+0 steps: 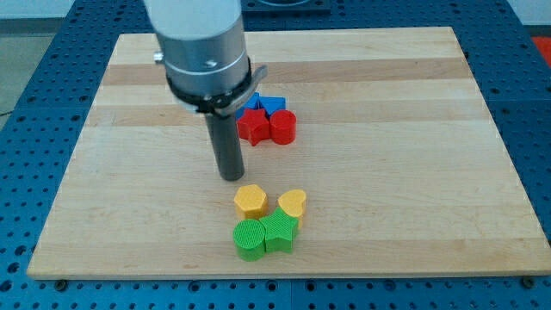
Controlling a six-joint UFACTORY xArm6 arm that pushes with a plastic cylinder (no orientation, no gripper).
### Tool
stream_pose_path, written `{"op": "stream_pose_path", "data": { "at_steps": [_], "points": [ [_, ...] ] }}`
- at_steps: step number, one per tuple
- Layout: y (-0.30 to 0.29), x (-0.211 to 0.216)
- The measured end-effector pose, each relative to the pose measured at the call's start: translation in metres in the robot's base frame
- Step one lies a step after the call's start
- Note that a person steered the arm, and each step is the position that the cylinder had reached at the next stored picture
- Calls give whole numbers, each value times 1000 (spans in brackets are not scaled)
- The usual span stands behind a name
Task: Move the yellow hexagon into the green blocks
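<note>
Toward the view's bottom of the wooden surface (413,198), the yellow hexagon (250,201) is sitting touching the green blocks (265,235), a yellow heart (293,203) just beside it, while my tip (232,176), bearing no hand, is hovering just behind it.

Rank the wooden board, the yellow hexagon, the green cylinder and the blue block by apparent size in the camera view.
1. Wooden board.
2. Green cylinder and yellow hexagon: look alike, no ranking.
3. Blue block, though partly hidden behind the red blocks and farther up the view.
</note>
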State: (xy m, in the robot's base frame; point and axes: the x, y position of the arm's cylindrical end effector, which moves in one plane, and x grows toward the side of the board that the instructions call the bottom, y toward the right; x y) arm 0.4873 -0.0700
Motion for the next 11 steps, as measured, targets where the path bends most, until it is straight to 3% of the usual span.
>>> {"op": "stream_pose_path", "data": {
  "at_steps": [5, 7, 9, 10, 11],
  "points": [
    [7, 25],
    [9, 15],
    [9, 43],
    [9, 41],
    [23, 7]
  ]
}}
